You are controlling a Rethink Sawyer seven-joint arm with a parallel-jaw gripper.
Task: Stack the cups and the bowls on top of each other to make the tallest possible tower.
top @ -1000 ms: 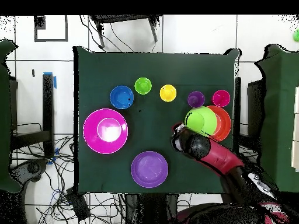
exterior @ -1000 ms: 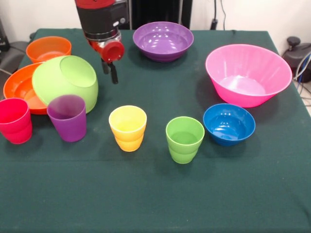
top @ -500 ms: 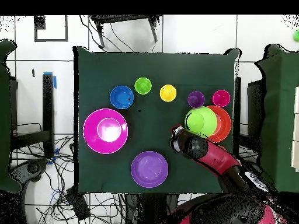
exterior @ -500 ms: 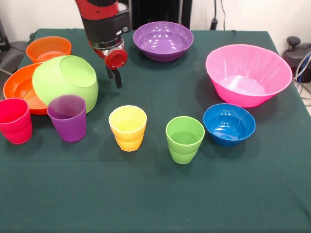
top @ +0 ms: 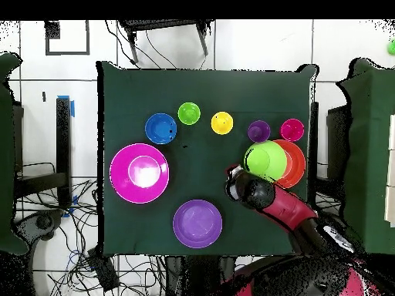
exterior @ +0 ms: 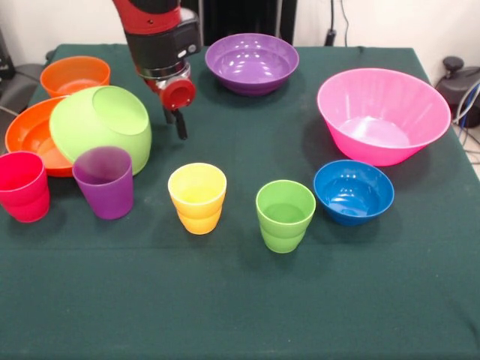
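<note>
The gripper (exterior: 178, 124), fingers wide apart and empty, has drifted right, away from the tilted glossy lime green plastic bowl (exterior: 101, 127); no tower started.

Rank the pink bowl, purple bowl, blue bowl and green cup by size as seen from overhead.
1. Pink bowl, clearly largest.
2. Purple bowl.
3. Blue bowl.
4. Green cup, smallest across, though standing taller may make it look a little bigger.
</note>
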